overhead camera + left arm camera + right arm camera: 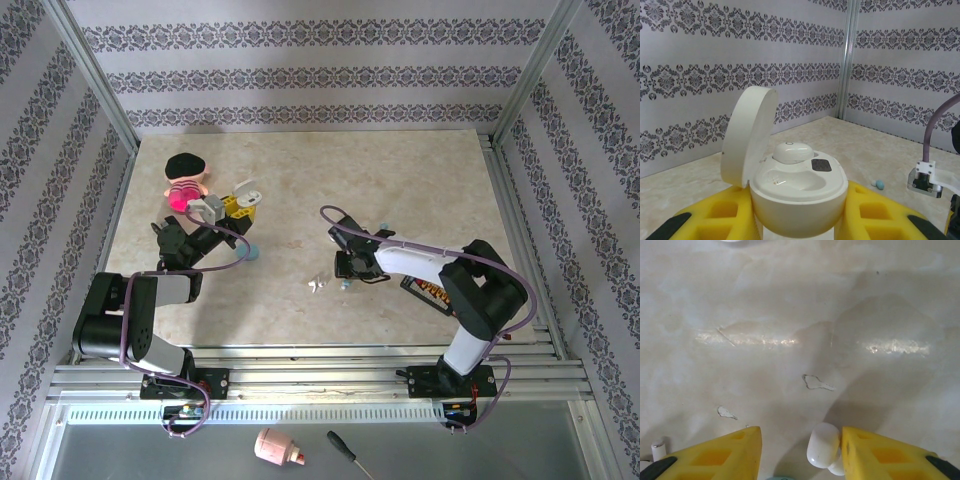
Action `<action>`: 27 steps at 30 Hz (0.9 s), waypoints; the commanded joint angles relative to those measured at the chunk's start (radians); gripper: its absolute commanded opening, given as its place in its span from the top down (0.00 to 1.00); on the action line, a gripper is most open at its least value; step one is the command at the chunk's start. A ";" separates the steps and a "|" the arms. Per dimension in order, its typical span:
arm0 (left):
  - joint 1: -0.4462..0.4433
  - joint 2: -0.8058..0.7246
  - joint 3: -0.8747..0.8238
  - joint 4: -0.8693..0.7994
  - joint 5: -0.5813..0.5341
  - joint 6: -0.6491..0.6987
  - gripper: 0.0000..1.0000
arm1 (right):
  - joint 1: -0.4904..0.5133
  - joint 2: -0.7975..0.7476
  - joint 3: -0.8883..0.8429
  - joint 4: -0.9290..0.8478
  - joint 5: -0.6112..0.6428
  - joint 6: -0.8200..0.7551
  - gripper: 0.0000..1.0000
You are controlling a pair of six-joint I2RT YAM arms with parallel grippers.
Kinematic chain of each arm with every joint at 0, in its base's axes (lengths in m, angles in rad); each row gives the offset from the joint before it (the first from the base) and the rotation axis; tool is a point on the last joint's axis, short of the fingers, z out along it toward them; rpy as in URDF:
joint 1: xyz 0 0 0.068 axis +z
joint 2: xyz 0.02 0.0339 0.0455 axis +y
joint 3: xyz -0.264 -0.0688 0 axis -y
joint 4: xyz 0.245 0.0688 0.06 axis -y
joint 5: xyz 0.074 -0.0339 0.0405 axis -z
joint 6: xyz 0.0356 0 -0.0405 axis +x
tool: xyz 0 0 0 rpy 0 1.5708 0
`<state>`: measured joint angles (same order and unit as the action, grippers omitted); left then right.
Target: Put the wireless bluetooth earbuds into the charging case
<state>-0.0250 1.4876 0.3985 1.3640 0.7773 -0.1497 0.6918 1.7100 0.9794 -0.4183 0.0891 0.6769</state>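
My left gripper point(799, 220) is shut on the white charging case point(800, 192), its yellow fingers point(875, 210) pressing both sides. The lid point(747, 135) stands open. One white earbud point(792, 152) sits in the far slot, and the near slot is bare. A pale teal earbud point(880, 184) lies on the table to the right. My right gripper point(801, 430) is low over the table with its jaws apart. A white earbud point(824, 445) rests against the inner face of the right finger point(880, 455), with a wide gap to the left finger. From above, the right gripper point(347, 268) is at mid-table and the case point(243, 198) is held up at the left.
A plush doll point(185, 180) with a black hat lies behind the left gripper. A small white piece point(318, 285) lies on the table point(400, 170) left of the right gripper. A screwdriver point(345, 455) and a pink object point(278, 448) lie on the front ledge.
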 commanded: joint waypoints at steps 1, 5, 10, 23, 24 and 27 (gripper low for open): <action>-0.006 -0.016 -0.007 0.063 -0.002 0.019 0.80 | 0.002 0.011 0.036 -0.039 0.021 -0.062 0.56; -0.005 -0.012 -0.007 0.063 -0.003 0.021 0.80 | 0.003 0.014 0.055 -0.050 -0.006 -0.097 0.56; -0.005 -0.012 -0.009 0.063 -0.006 0.022 0.80 | 0.048 0.016 0.115 -0.170 0.183 -0.167 0.56; -0.005 -0.020 -0.012 0.063 -0.030 0.035 0.80 | 0.212 0.145 0.243 -0.415 0.515 -0.175 0.65; -0.006 -0.020 -0.012 0.063 -0.030 0.035 0.81 | 0.221 0.162 0.252 -0.424 0.524 -0.170 0.65; -0.004 -0.020 -0.013 0.062 -0.030 0.033 0.81 | 0.239 0.204 0.279 -0.437 0.536 -0.166 0.67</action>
<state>-0.0250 1.4876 0.3908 1.3643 0.7506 -0.1341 0.9150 1.8793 1.2201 -0.7948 0.5510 0.4942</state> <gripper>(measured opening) 0.326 0.336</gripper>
